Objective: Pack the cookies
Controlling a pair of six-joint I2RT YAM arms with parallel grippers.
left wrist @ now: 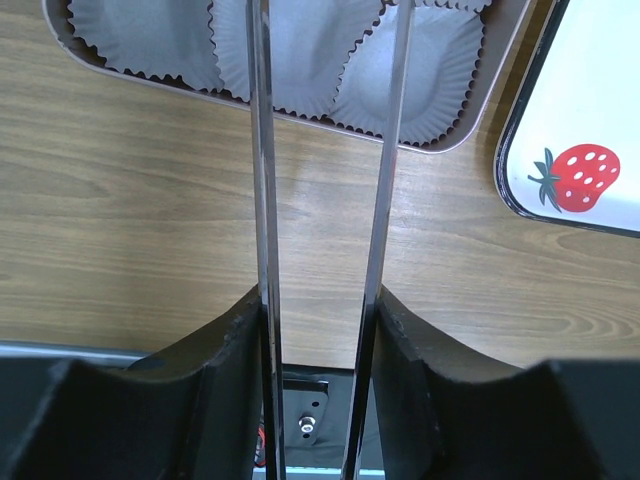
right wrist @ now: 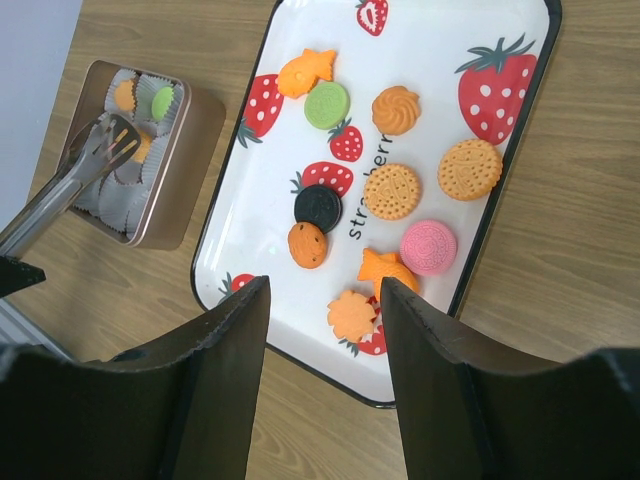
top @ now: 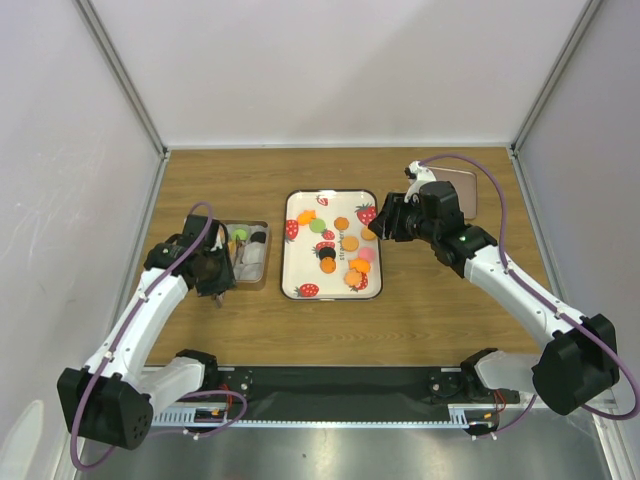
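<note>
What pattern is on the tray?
White tray with red strawberries, green leaves and a black rim; best in the right wrist view.

You see a white tray (right wrist: 430,50), black rim, red strawberry prints. Your cookies (right wrist: 392,191) are mostly orange. In right wrist view: green cookie (right wrist: 327,103) at 11 o'clock, pink cookie (right wrist: 428,247) at 5, black cookie (right wrist: 318,207) at 9. Tan tin (right wrist: 190,170), white cups (left wrist: 150,40), silver tongs (left wrist: 262,150), brown wood-grain table (left wrist: 150,200).

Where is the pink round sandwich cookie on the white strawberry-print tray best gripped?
Probably by its thin rim, from straight above: the pink round sandwich cookie lies flat. Avoid the side where an orange fish-shaped cookie crowds it and the tray's black rim opposite.
</note>
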